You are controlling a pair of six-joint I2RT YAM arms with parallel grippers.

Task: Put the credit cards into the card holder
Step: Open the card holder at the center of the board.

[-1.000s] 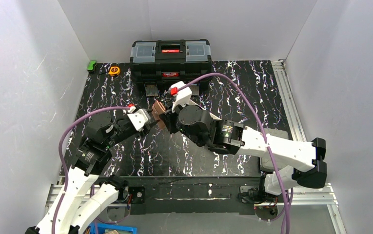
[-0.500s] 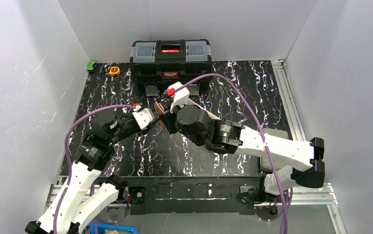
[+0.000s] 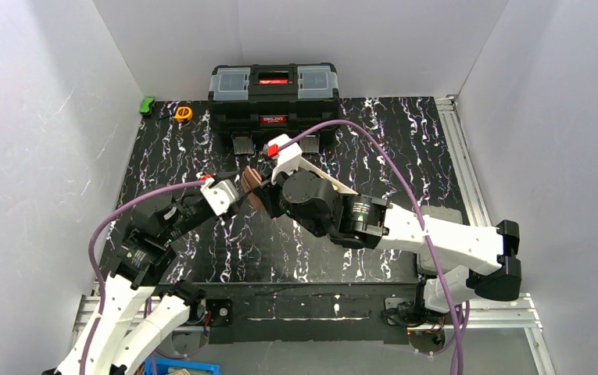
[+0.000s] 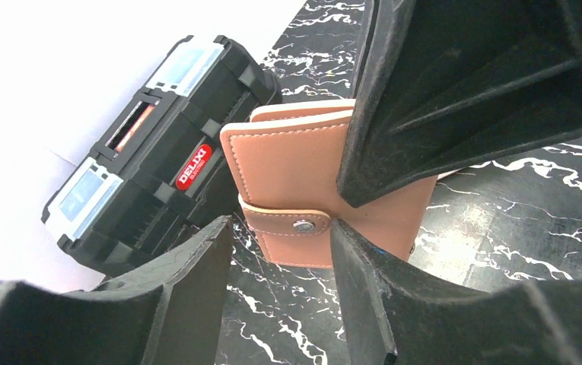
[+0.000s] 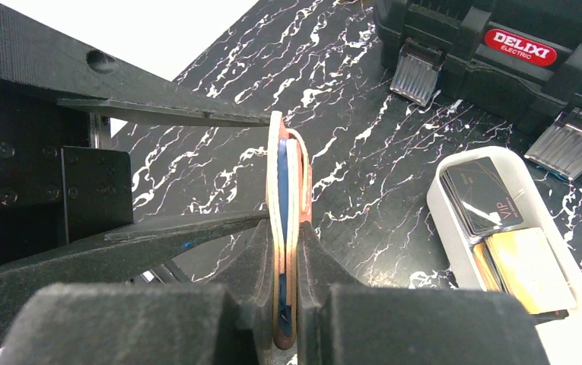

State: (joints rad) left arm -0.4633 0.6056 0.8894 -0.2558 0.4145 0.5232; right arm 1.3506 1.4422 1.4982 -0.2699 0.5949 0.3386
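Right pincer (image 5: 286, 237) around wallet (image 4: 295, 167); DELIXI toolbox (image 5: 517, 47)

A red label (image 5: 519, 46) on the front of the black toolbox (image 5: 440, 19) read "DELIXI" in white capitals, with the smaller word "ELECTRIC" beneath it, as seen from the right wrist camera. The left wrist camera caught the same brand name, "DELIXI", running at an angle along that label, its smaller line too blurred to read. In the white tray (image 5: 455, 251) near the toolbox, a dark card (image 5: 481, 190) carried the letters "VIP" near one corner. From overhead, the toolbox's labels were too small to make out.
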